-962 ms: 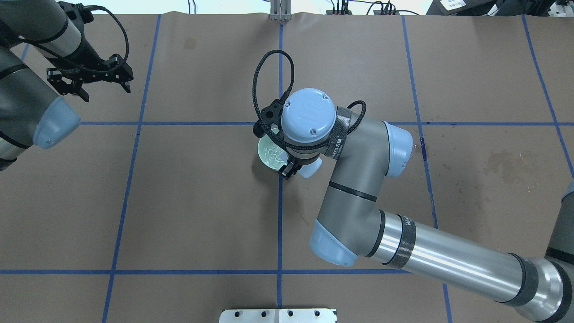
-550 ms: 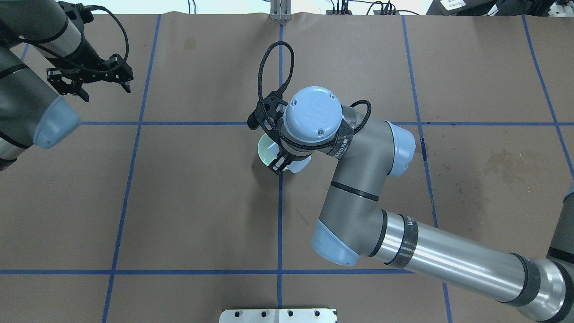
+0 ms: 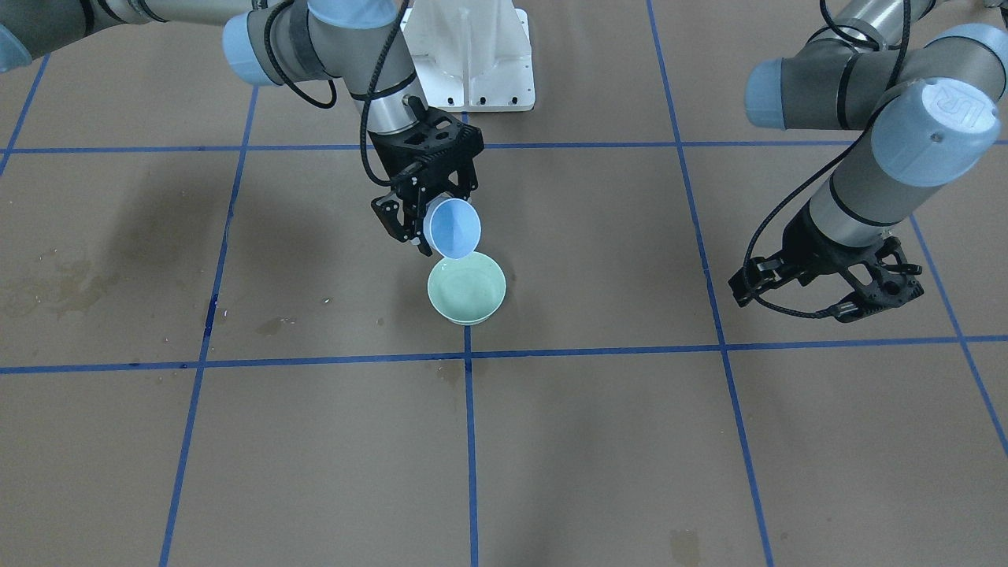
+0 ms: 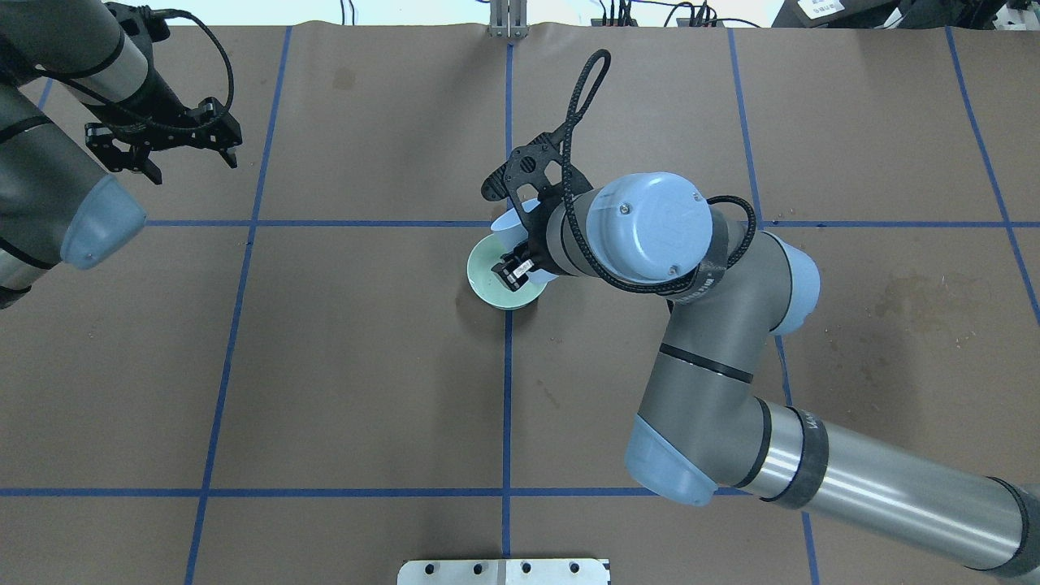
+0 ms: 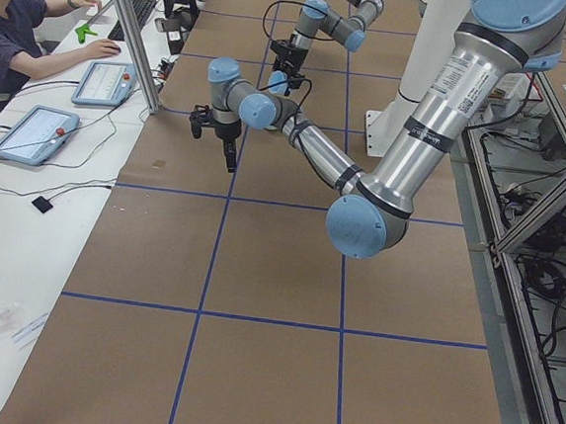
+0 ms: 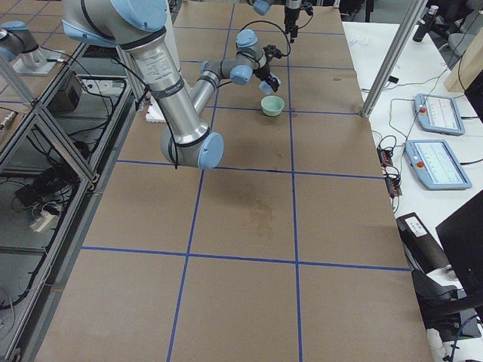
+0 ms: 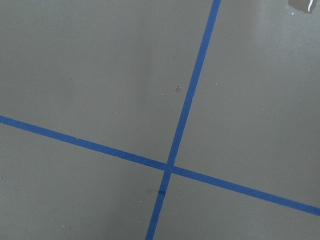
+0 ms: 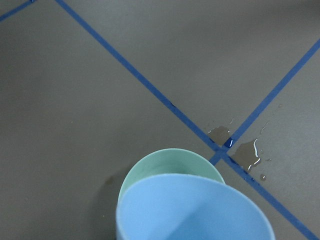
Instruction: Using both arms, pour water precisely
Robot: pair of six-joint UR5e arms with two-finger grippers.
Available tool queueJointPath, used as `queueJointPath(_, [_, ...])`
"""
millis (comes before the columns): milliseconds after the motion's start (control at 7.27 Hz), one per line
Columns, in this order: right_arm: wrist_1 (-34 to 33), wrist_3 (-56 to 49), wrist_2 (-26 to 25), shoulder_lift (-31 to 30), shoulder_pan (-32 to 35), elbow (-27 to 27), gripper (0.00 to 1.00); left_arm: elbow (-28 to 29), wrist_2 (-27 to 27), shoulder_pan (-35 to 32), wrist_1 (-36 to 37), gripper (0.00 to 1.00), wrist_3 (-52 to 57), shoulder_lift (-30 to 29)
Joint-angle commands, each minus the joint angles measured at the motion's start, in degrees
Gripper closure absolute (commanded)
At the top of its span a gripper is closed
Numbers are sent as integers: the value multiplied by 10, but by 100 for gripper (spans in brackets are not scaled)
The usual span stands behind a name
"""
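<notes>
My right gripper (image 3: 425, 224) is shut on a light-blue cup (image 3: 453, 228), tipped on its side with its mouth over a pale green bowl (image 3: 466, 289) that stands on the brown table. In the overhead view the right gripper (image 4: 516, 250) and cup (image 4: 508, 223) hang over the bowl's (image 4: 486, 280) far right rim. The right wrist view shows the cup (image 8: 195, 210) above the bowl (image 8: 150, 172). Water shows only as a small glinting puddle (image 8: 246, 154) at a tape crossing beside the bowl. My left gripper (image 4: 191, 165) is open and empty at the far left, but on the right in the front view (image 3: 791, 303).
Blue tape lines (image 4: 507, 390) grid the brown table. A white pedestal (image 3: 472, 55) stands at the robot's side. An operator (image 5: 11, 30) sits at a side desk with tablets. Dried stains (image 4: 918, 296) mark the board on the right.
My right wrist has swung and turned to the right, bringing the cup round over the bowl's far rim. The ripples seen in the bowl have gone still. The left arm has not moved.
</notes>
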Motion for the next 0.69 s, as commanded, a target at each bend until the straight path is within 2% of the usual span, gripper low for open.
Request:
queueJointPath(0, [3,77,-152,-96,3,87,100,-1,0,0,0,0,-2,-1])
queueJointPath(138, [2,130,-255,-144,4,104,100,-2,0,0,0,0,-3,-1])
queueJointPath(275, [2,175,-300,-199,5,123,100,-6,0,0,1,0,-3,-2])
queueJointPath(412, [0,242,-327,-230,18,124,100,-10,0,-1,3,0,-5,-5])
queueJointPath(550, [0,267,-349,-277,50,128,100,-12,0,-4,4,0,-5,-5])
